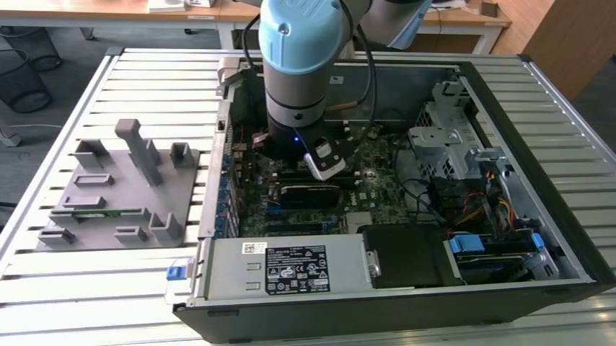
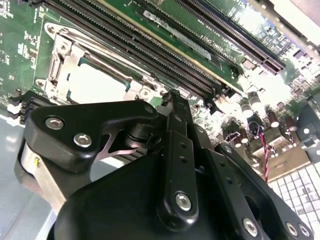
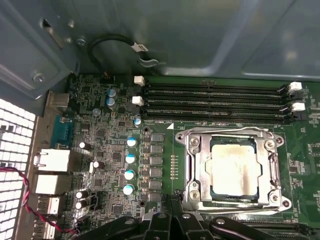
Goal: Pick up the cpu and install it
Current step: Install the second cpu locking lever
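One small square chip, the cpu, sits flat inside its socket frame on the green board in the first wrist view. In the second wrist view the cpu shows as a pale patch in the same metal frame. I think it is light, thin and stiff, with a smooth shiny top that could slip. I think its underside is easy to hurt, so I would hold it only by its side edges and keep it level.

The frame hugs the chip on all sides, so there is very little room beside its edges. Long black memory slots run just beside the frame on one side. Small round cans stand near on another side.

My gripper hangs just beside the frame, close above the board. Its black fingers look pressed together and I see nothing between them.

In the exterior view my arm reaches down into the open computer case. The case walls stand up all around, so my open room is mostly straight up
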Robot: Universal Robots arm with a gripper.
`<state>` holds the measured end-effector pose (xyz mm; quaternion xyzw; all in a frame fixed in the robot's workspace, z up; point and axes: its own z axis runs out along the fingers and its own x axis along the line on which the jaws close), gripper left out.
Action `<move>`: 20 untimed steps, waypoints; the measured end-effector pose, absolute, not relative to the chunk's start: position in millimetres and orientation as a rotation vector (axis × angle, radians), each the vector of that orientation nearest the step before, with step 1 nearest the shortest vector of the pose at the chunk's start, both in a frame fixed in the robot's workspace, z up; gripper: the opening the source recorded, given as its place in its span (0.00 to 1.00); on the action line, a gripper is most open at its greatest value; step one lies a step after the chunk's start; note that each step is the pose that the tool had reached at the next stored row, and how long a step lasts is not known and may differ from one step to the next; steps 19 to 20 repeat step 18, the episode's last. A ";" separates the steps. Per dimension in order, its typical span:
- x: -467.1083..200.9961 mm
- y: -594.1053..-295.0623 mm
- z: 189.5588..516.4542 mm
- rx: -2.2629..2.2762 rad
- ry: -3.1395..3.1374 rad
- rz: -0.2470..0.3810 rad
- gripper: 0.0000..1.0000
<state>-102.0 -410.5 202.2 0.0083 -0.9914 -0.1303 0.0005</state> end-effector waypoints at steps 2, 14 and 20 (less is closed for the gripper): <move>-102.0 -410.4 204.1 0.026 -3.114 -0.409 0.11; -102.0 -410.4 217.5 0.026 -3.114 -0.405 0.11; -101.9 -410.4 219.7 0.026 -3.114 -0.404 0.11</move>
